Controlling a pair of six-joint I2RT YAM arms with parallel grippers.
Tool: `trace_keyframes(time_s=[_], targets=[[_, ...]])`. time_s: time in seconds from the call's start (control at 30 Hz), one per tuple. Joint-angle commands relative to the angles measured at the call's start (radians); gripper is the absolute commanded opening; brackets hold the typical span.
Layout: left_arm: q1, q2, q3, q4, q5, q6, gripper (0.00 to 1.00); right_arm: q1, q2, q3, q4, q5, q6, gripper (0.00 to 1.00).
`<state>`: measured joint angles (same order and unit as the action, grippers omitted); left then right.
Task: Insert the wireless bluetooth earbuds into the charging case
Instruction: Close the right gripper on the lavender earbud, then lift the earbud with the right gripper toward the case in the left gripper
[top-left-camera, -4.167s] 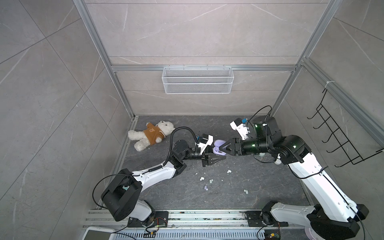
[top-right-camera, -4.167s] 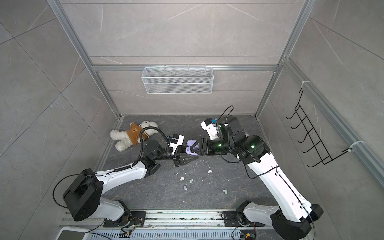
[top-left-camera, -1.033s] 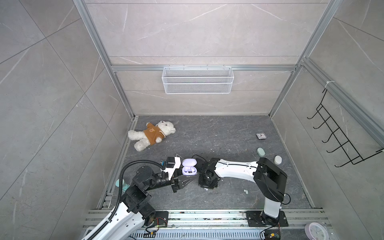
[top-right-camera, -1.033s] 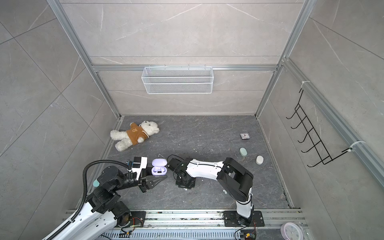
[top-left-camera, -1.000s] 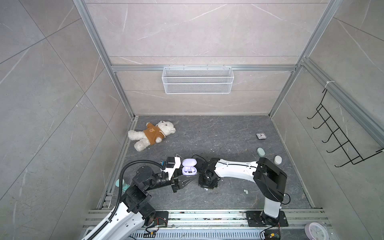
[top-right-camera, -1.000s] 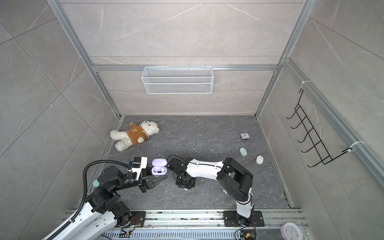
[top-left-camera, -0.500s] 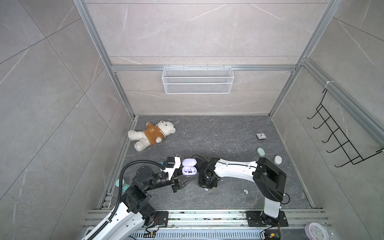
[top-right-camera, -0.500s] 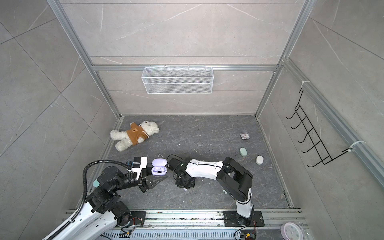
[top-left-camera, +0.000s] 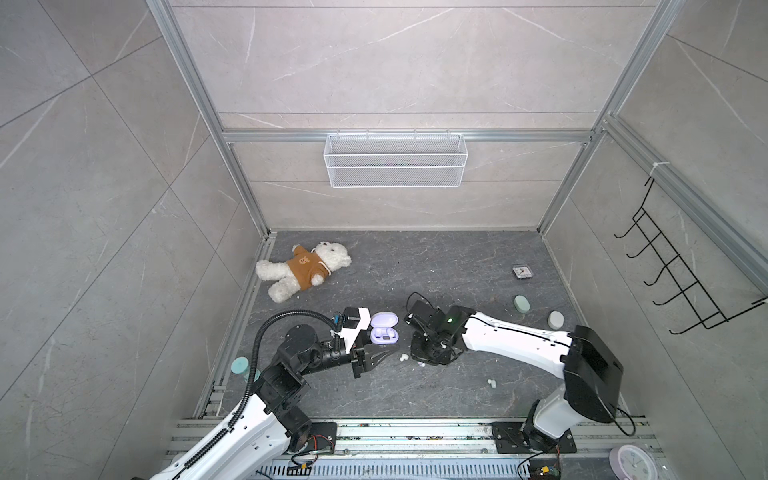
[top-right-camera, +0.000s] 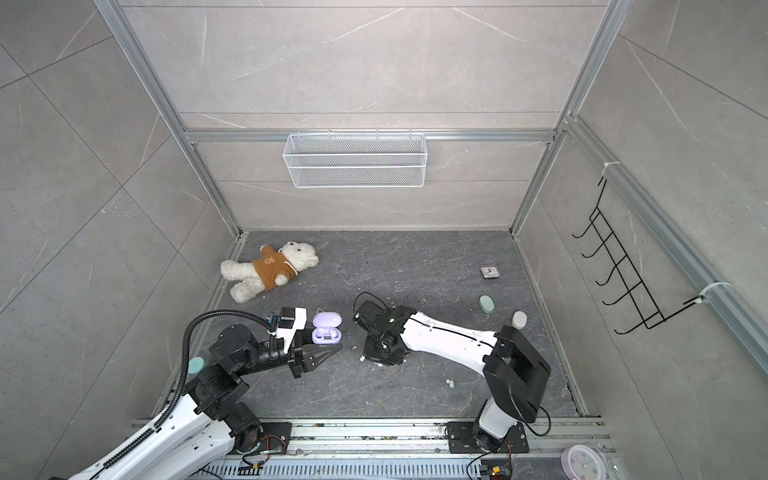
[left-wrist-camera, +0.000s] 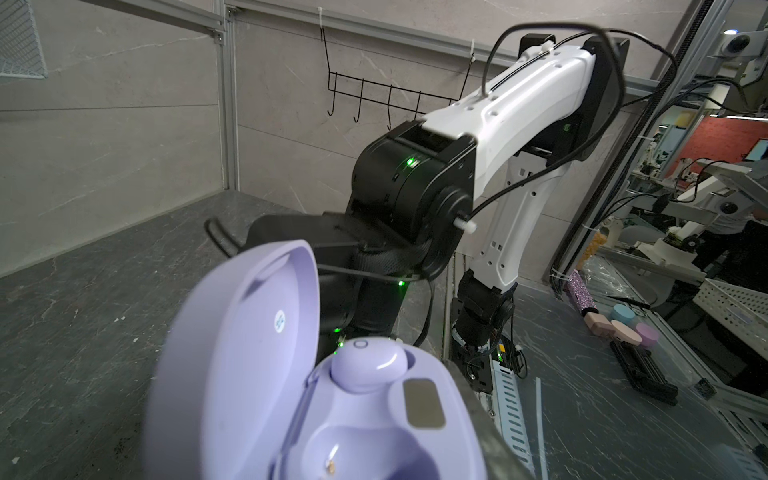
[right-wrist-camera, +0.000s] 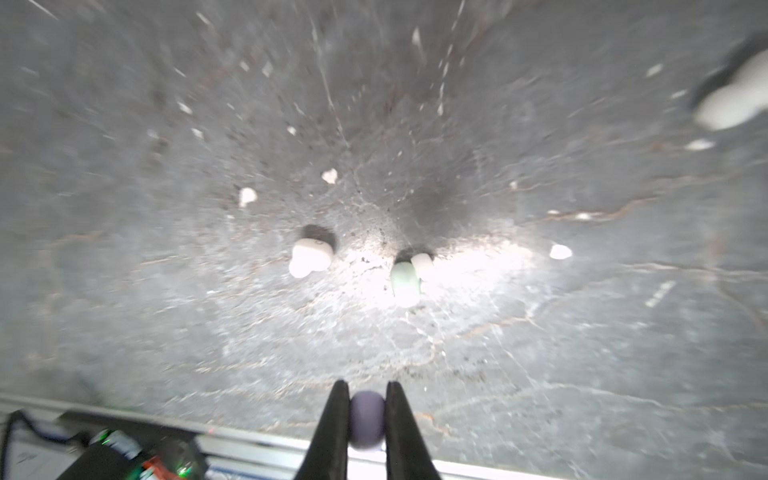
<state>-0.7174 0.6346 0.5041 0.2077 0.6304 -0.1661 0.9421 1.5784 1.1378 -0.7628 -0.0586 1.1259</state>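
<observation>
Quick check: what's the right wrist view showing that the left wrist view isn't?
Only right wrist: the right tool shut on a lilac earbud, with a white earbud and a mint earbud lying loose ahead. Only left wrist: the open lilac charging case, one lilac bud seated, the other pocket empty, the right arm behind. Both: the dark grey tabletop.

The left arm (top-left-camera: 245, 419) has a white shell, black joints, a ribbed black hose (top-left-camera: 255, 357) and a white camera bracket (top-left-camera: 358, 328). The right arm (top-left-camera: 515, 338) matches, with a thin black cable (top-left-camera: 511, 329), screw holes and a green light (top-left-camera: 449, 320). The right gripper (right-wrist-camera: 365, 395) has black tapered fingers (right-wrist-camera: 337, 419).
</observation>
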Motion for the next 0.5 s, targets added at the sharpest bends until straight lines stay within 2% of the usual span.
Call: trace_keyframes(time_s=[0.0,0.27,0.47], targets=[[0.002,0.051,0.019,0.117,0.010,0.027,0.28,-0.027,-0.109,-0.025,-0.043,0.041,0.005,0.14],[0.004,0.235,0.037,0.296,0.012,0.040,0.28,-0.094,-0.330,-0.007,-0.069,0.062,-0.023,0.15],[0.004,0.388,0.103,0.385,0.043,0.051,0.28,-0.136,-0.434,0.063,-0.110,0.059,-0.054,0.14]])
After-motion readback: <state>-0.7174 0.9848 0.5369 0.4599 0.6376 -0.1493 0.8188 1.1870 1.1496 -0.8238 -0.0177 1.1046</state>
